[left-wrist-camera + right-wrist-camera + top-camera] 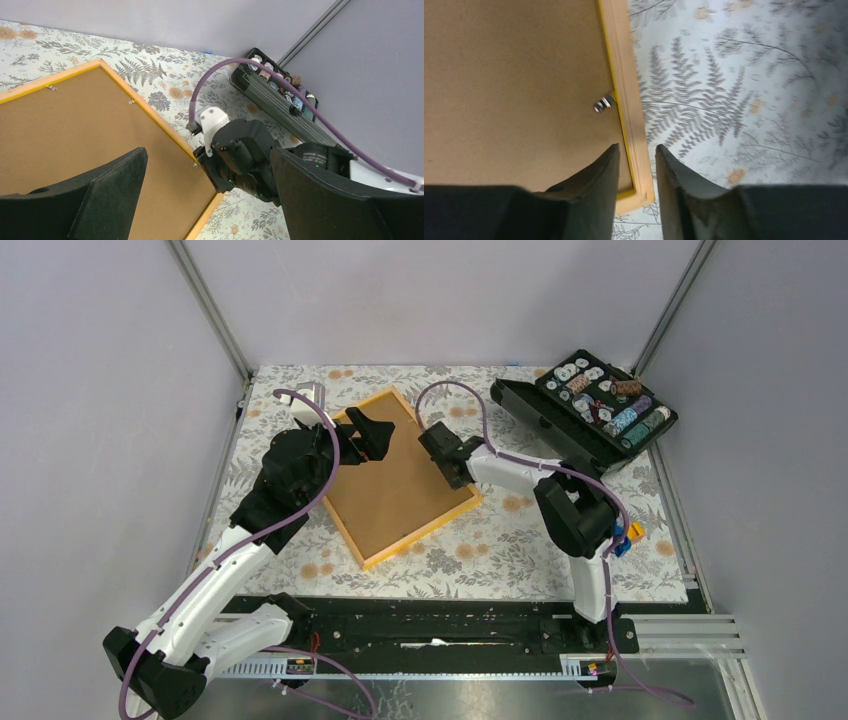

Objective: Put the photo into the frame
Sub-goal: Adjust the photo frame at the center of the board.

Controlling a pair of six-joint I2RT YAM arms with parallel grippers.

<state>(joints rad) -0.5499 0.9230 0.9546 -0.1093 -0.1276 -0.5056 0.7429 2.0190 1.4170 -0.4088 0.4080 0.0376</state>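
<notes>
The photo lies face down inside the frame, plain brown back up, on the middle of the table, so my read is that the seating is done and the job now is locking the board in. To do that well, the frame must not skate on the cloth. The left gripper hangs over the far-left part with its jaws spread wide and holding nothing, so it could press down on the rail there as an anchor. The right gripper hovers at the right rail near a corner, its jaws a narrow gap apart and pinching nothing, with the wood showing between them. It wants to slide up to the metal tab and nudge it gently with one fingertip, flat across the board and not down into it. Now the surfaces. The tablecloth is pale with a fern-and-flower print, probably slick. The frame is a thin rectangle of light wood with an orange-yellow edge, lying at a slant to the table. The photo's backing is matte brown cardboard, flat and unmarked. The black case sits well apart at the far right, open and hard-sided, packed with small round parts. The tab is tiny, shiny metal, fixed at the rail's inner edge and reaching onto the board.
</notes>
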